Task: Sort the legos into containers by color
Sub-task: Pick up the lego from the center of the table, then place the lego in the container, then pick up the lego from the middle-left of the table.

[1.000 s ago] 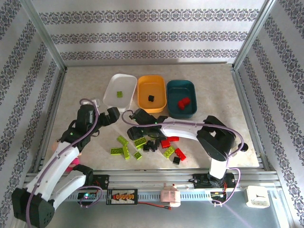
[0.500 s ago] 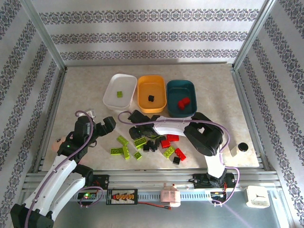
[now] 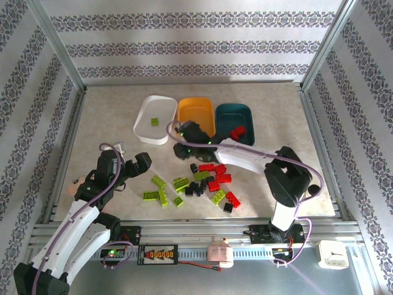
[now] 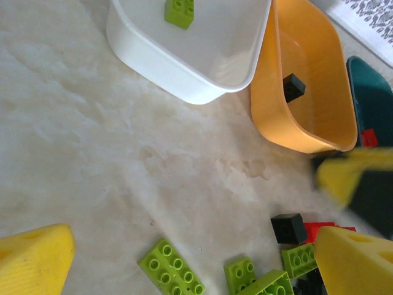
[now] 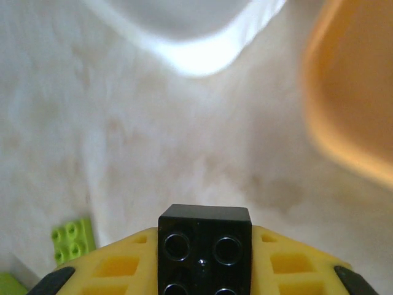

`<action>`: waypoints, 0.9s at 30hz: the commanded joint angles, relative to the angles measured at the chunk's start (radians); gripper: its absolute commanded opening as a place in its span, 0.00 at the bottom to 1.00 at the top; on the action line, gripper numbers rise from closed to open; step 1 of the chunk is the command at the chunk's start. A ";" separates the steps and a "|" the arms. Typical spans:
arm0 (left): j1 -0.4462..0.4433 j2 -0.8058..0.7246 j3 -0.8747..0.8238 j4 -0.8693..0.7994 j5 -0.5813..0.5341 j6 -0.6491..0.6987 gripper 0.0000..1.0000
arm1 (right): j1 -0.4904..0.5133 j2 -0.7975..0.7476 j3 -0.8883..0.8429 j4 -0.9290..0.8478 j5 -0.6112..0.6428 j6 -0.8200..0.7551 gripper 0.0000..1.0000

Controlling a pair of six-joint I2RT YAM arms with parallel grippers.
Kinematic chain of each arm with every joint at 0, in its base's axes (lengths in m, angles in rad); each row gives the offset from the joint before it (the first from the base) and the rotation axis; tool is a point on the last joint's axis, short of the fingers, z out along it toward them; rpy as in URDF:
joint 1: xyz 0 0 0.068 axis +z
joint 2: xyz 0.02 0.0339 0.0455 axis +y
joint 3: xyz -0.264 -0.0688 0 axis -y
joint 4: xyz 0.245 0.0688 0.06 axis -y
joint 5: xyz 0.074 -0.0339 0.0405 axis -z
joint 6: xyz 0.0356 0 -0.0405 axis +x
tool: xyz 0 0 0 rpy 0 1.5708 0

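right end effector (image 3: 183, 134) | I hold a black lego (image 5: 204, 246) by the orange-yellow tray (image 3: 206, 117), near side; left end effector (image 3: 140, 163) | mine is wide open, left of the lego pile (image 3: 196, 184)

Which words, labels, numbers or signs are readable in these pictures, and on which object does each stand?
Nothing is readable, so there is no text to quote.
Small display on the front rail: orange glowing digits, too small to read.
Legos, white tray, orange-yellow tray, dark teal tray: no print visible.
Black lego in the right gripper: studs show no lettering.
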 commanded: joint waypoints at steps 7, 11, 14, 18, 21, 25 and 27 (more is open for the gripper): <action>-0.006 0.069 -0.008 -0.007 0.096 0.013 0.94 | -0.162 0.196 0.281 -0.091 0.027 -0.058 0.24; -0.008 0.113 -0.021 -0.012 0.110 0.017 0.89 | -0.188 0.283 0.377 -0.124 0.052 -0.046 0.31; -0.007 0.163 -0.034 0.006 0.132 0.015 0.86 | -0.198 0.324 0.422 -0.147 0.055 -0.041 0.51; -0.023 0.243 -0.035 0.029 0.134 0.038 0.82 | -0.199 0.311 0.418 -0.147 0.038 -0.042 0.63; -0.062 0.315 -0.034 0.051 0.116 0.044 0.80 | -0.193 0.258 0.356 -0.122 0.026 -0.045 0.64; -0.129 0.419 -0.017 0.074 0.082 0.049 0.77 | -0.188 0.177 0.247 -0.089 0.021 -0.045 0.64; -0.167 0.443 0.003 0.043 0.064 0.046 0.75 | -0.189 0.136 0.187 -0.072 0.014 -0.043 0.64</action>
